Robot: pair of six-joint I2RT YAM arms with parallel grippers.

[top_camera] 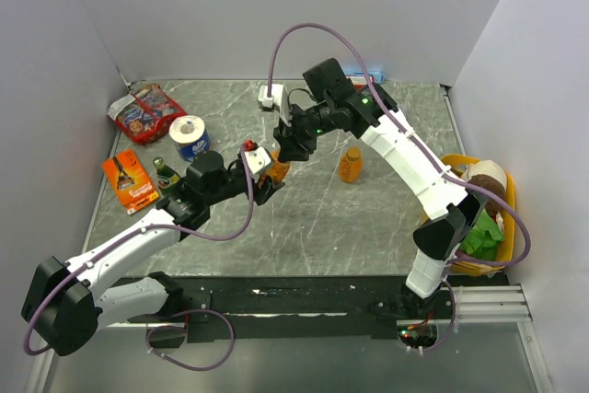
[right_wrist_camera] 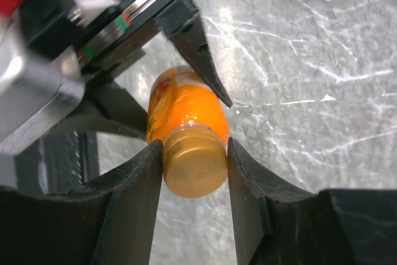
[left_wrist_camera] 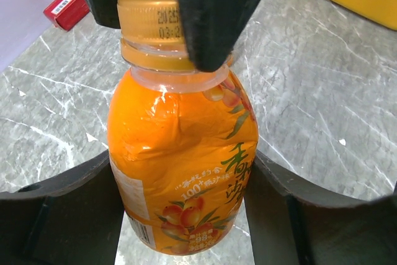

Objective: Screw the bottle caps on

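Left gripper clamps the bottle over the table; right gripper clamps the cap on its neck. Thread seating unclear: a tilted cap would cross-thread; a weak grip lets the bottle spin

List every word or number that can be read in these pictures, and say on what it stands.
"2025", below it "03:2", both partly hidden: side of the round orange plastic cap.
"100%": label of the small translucent orange plastic bottle, among Chinese characters I cannot read surely.
Too small or blurred: red box, red snack pouch, flat orange packet.
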